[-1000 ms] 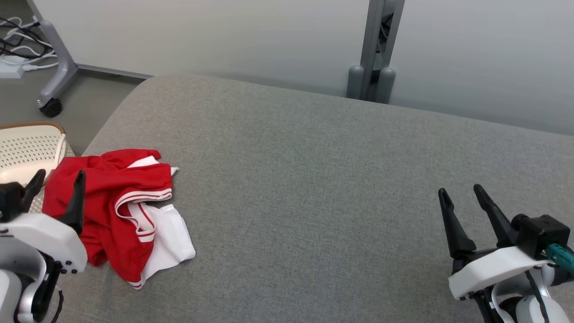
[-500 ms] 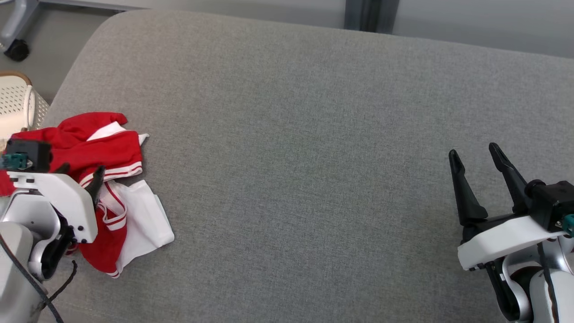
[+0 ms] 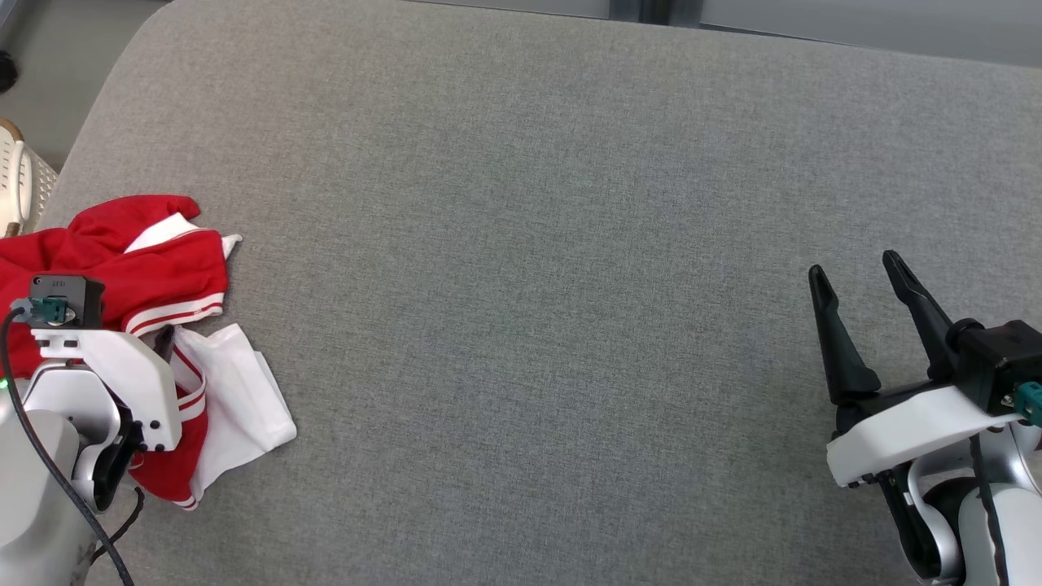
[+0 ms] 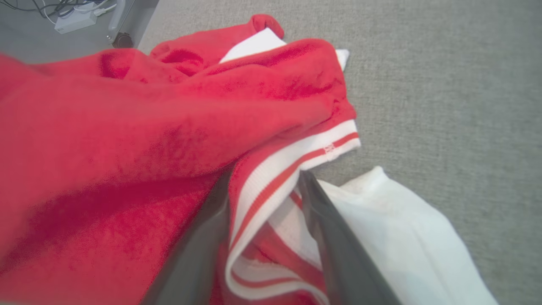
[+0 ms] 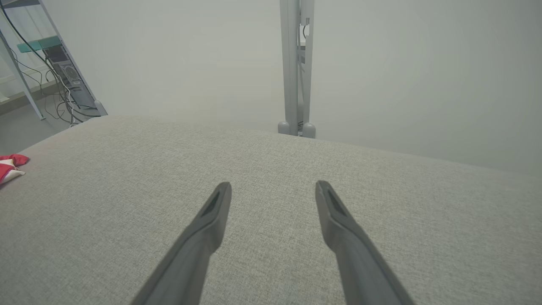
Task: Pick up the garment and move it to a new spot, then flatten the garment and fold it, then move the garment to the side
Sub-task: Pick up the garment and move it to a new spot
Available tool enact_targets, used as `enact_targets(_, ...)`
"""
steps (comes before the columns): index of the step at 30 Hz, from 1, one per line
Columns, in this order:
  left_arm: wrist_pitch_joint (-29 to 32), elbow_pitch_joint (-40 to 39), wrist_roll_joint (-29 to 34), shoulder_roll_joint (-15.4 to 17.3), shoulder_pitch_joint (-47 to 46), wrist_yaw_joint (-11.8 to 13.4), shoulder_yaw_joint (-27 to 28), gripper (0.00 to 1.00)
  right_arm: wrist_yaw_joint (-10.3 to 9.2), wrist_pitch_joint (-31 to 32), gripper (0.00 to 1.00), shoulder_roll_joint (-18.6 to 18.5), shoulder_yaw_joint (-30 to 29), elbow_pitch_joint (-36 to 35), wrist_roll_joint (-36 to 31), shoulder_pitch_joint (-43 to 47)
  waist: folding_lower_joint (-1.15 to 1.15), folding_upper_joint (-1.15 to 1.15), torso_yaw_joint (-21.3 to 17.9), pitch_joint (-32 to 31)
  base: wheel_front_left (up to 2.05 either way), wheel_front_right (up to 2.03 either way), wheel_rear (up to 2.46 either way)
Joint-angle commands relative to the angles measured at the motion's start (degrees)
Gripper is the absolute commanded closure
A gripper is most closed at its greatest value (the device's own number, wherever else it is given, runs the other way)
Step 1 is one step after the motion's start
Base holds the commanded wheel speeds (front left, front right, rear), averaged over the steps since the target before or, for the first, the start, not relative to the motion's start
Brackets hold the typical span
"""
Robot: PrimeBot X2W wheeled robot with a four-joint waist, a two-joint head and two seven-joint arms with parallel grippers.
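The garment [image 3: 138,268] is a crumpled red piece with white panels and red-white striped bands, lying at the left end of the grey cushion [image 3: 529,244]. My left gripper [image 3: 163,340] points down into it from above. In the left wrist view the garment [image 4: 169,106] is close up, and the left gripper [image 4: 264,178] is closing with its two fingers astride a striped band. My right gripper [image 3: 853,268] is open at the lower right, far from the cloth, with nothing between its fingers. In the right wrist view the right gripper [image 5: 273,186] hangs over bare cushion, and the garment [image 5: 8,167] peeks in at the left edge.
A pale perforated basket [image 3: 16,175] stands on the floor past the cushion's left edge. A grey post [image 5: 296,63] rises behind the cushion against a pale wall. Cables and a metal rack [image 5: 63,80] sit at the far left. Broad bare cushion lies between the grippers.
The head camera has tilted down, shifting the whole picture. My left gripper has come down from beside the garment onto it, its fingers now in the folds. The right gripper has shifted a little down and sideways.
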Motion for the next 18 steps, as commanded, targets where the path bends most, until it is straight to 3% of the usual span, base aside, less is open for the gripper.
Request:
enact_targets(1, -0.19, 0.61, 0.37, 0.22, -0.89, 0.36, -0.06, 0.55, 0.01, -0.04, 0.0, -0.33, -0.09, -0.02, -0.38, -0.18, 0.0, 0.0, -0.11, -0.26, 0.0, 0.0, 0.0)
enact_targets(3, -0.67, 1.98, 0.8, 0.05, -1.1, 0.33, -0.51, 0.92, 0.01, -0.19, 0.0, -0.34, -0.05, 0.34, -0.17, 0.11, 0.0, 0.0, -0.28, -0.8, 0.0, 0.0, 0.0)
enact_targets(4, -1.15, 2.54, 0.94, 0.01, -1.23, 0.48, -0.65, 1.0, 0.01, -0.3, 0.0, -0.34, -0.02, 0.59, -0.01, 0.2, 0.0, 0.0, -0.37, -1.14, 0.0, 0.0, 0.0)
enact_targets(11, -5.85, 2.58, 1.09, 0.5, -3.21, -0.64, -0.27, 1.0, 0.01, -1.33, 0.0, -0.33, 0.33, 2.1, 1.4, 0.74, 0.0, 0.0, -0.95, -4.46, 0.0, 0.0, 0.0)
enact_targets(18, -6.57, -4.92, 1.29, 1.64, -6.36, -2.51, -0.53, 1.0, 0.01, -3.3, 0.0, -0.33, 0.67, 4.33, 3.58, 1.7, 0.0, 0.0, -2.07, -8.56, 0.0, 0.0, 0.0)
